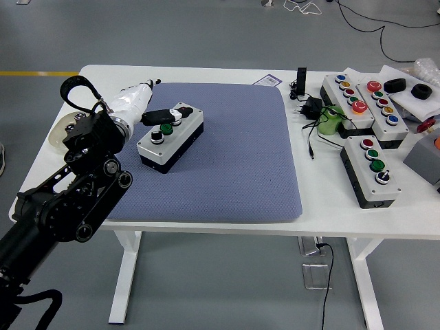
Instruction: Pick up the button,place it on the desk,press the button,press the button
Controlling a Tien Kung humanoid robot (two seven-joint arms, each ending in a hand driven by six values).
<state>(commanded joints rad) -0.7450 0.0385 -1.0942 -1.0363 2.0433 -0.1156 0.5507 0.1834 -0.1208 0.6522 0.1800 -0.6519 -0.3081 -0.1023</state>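
A grey button box point(170, 139) with a black base lies slantwise on the left part of the blue-grey mat point(227, 165). Its top carries a black-and-white knob point(157, 137), a green button point(166, 128) and a far button partly hidden by my hand. My left hand point(167, 115), wrapped in white with black fingers, reaches in from the left. Its fingers point(157, 116) lie stretched out over the box's far end, above the green button, and grasp nothing. Whether a fingertip is touching a button cannot be made out. The right arm is out of view.
Three more button boxes point(371, 170) point(352, 96) point(383, 103) sit off the mat at the right, with a green object point(330, 121), a black plug and cable point(309, 108) and a white tray point(412, 93). A pale round dish point(60, 128) lies behind my left arm.
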